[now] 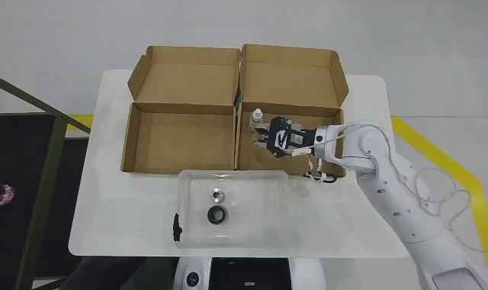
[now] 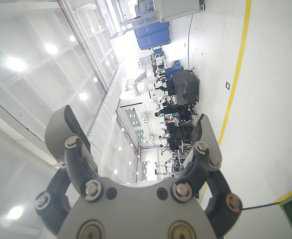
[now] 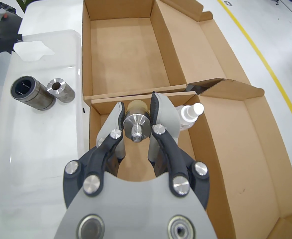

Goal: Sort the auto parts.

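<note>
My right gripper (image 3: 136, 115) (image 1: 264, 137) is shut on a threaded metal part (image 3: 135, 123), a cylinder with a stud end, held over the right cardboard box (image 3: 238, 150) (image 1: 245, 160). A white spray bottle (image 3: 189, 115) (image 1: 258, 120) stands in that box beside the fingers. The left cardboard box (image 3: 128, 55) (image 1: 179, 141) holds nothing. In the clear plastic tray (image 1: 267, 221) (image 3: 36, 130) stand a dark bearing sleeve (image 3: 32, 93) (image 1: 217, 214) and a smaller steel bushing (image 3: 60, 90) (image 1: 219, 194). My left gripper (image 2: 136, 125) is open, pointed up at the hall ceiling with nothing between its fingers.
Both boxes have their lids folded back toward the table's far edge. A black scrap (image 1: 177, 229) hangs at the tray's left corner. A dark green frame (image 1: 30, 175) stands left of the white table (image 1: 107, 198).
</note>
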